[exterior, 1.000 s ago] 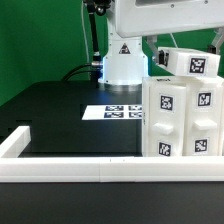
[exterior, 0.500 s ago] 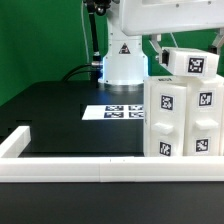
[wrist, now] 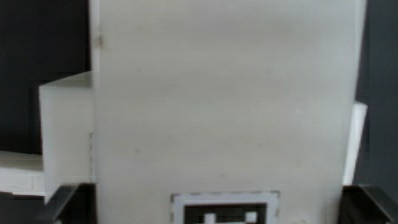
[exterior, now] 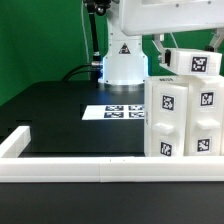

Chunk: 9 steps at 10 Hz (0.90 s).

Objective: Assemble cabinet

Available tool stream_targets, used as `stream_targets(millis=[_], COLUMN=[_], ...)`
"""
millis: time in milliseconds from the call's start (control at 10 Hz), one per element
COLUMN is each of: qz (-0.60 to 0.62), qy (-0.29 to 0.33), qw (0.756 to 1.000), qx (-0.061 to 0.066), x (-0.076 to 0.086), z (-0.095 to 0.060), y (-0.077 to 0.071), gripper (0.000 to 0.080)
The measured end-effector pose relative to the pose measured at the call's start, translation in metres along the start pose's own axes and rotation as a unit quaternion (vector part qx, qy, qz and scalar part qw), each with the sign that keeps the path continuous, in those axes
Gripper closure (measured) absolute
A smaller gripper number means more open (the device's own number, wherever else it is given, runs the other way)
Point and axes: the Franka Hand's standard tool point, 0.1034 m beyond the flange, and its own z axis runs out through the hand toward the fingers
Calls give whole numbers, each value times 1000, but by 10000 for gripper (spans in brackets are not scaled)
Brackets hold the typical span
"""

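- Cabinet [exterior: 185, 120] — white, with square tags on its faces — stands on the black table [exterior: 60, 110] at the exterior view's right, just behind the white border rail [exterior: 90, 166].
- White tagged part [exterior: 195, 62] sits tilted at the cabinet's top.
- Gripper [wrist: 217, 205] straddles a white panel [wrist: 214, 90] in the wrist view, a dark fingertip [wrist: 64, 203] at either edge — jaws wide; whether they press it cannot be told.
- Marker board [exterior: 112, 112] lies flat before the robot's base [exterior: 120, 62].
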Motion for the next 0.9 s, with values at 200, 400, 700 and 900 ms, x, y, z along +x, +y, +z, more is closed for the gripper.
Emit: stream_targets(millis=[200, 400, 700, 900], qz=[0, 33, 205, 254], qy=[0, 2, 13, 12], qw=[1000, 999, 978, 966], qx=[0, 4, 49, 50], x=[0, 0, 5, 6], z=[0, 0, 0, 0], y=[0, 0, -2, -5], gripper=[243, 243, 243, 243])
